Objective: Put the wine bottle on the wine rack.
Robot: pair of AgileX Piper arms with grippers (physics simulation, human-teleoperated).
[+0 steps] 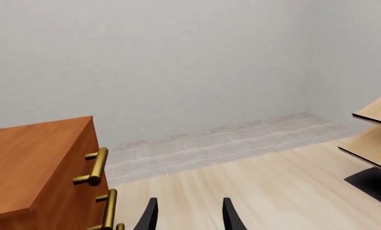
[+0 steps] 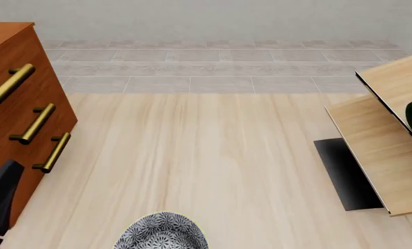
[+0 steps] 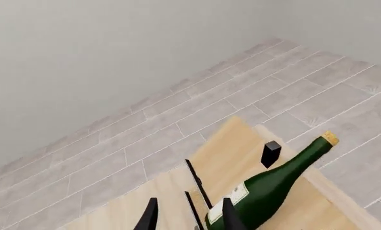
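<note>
Wine bottle (image 3: 270, 184): lying tilted on wine rack (image 3: 241, 158).
Left gripper (image 1: 190, 215): apart, holding nothing.
Right gripper (image 3: 189, 215): apart, just beside bottle.

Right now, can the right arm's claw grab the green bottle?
Probably yes. The right gripper sits open just above the wine bottle, which lies tilted on the wine rack. Only the rack's thin dark panel edge is near the fingers.

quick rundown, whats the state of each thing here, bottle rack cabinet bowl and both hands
bottle: lying tilted on the rack, corked, free of both hands
rack: upright on the table, holding the bottle
cabinet: drawers shut
bowl: on the table, contents not visible
left hand: open, empty
right hand: open, holding nothing, above the bottle
</note>
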